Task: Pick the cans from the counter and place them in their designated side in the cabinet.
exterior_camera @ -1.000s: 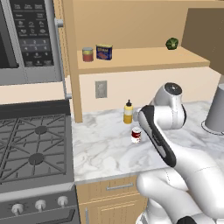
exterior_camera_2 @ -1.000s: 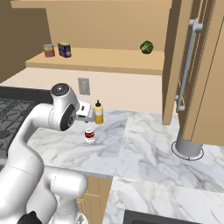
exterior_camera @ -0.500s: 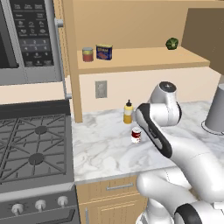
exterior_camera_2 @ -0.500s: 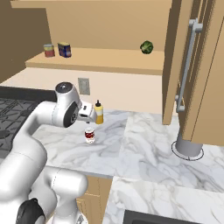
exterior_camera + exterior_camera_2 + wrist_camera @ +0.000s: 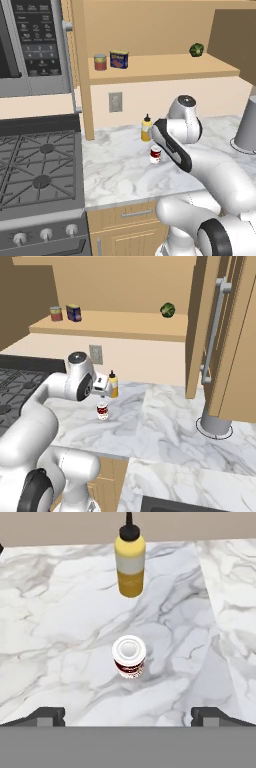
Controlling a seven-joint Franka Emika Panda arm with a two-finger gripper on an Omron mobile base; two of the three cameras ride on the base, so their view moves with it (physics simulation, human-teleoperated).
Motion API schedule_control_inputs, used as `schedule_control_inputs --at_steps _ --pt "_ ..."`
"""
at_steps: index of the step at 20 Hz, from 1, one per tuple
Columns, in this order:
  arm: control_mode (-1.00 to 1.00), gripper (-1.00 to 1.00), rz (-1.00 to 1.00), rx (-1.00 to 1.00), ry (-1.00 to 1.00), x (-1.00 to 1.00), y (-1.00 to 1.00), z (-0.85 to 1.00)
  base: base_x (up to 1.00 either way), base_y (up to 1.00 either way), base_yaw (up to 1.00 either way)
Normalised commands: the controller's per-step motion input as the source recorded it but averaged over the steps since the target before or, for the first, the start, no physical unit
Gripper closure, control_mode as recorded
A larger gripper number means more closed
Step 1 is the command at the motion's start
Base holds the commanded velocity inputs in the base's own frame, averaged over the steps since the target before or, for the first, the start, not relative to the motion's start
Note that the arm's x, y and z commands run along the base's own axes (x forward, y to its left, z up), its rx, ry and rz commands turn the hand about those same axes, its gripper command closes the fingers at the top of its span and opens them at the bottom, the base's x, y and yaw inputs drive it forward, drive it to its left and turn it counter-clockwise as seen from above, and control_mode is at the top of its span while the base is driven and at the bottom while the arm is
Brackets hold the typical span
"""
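Observation:
A short round red-and-white can stands upright on the marble counter, also seen from the base as the can. My gripper hangs just above it, open, its fingertips spread wide to either side with nothing between them. From the right the gripper points down over the can. The dark blue boxy tin sits on the left of the cabinet shelf.
A yellow squeeze bottle stands close behind the can. A red can is beside the blue tin, a green round thing at the shelf's right. The stove lies left, a grey cylinder right.
The arm has swung slightly left, bringing the hand more squarely over the red-and-white can. The can and the bottle stay put. The jaws stay wide.

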Motion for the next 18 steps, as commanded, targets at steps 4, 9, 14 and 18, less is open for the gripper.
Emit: schedule_control_inputs --at_steps 4,9,14,18 --pt "-1.0 -1.0 -0.02 0.01 0.0 0.16 0.0 -0.21 0.0 0.0 0.0" --pt "-1.0 -1.0 -0.02 0.01 0.02 0.06 0.0 -0.24 0.0 0.0 0.0" --pt "-1.0 -1.0 -0.02 0.02 0.04 0.05 0.0 -0.24 0.0 0.0 0.0" --pt "-1.0 -1.0 -0.01 0.02 0.04 0.05 0.0 -0.24 0.0 0.0 0.0"
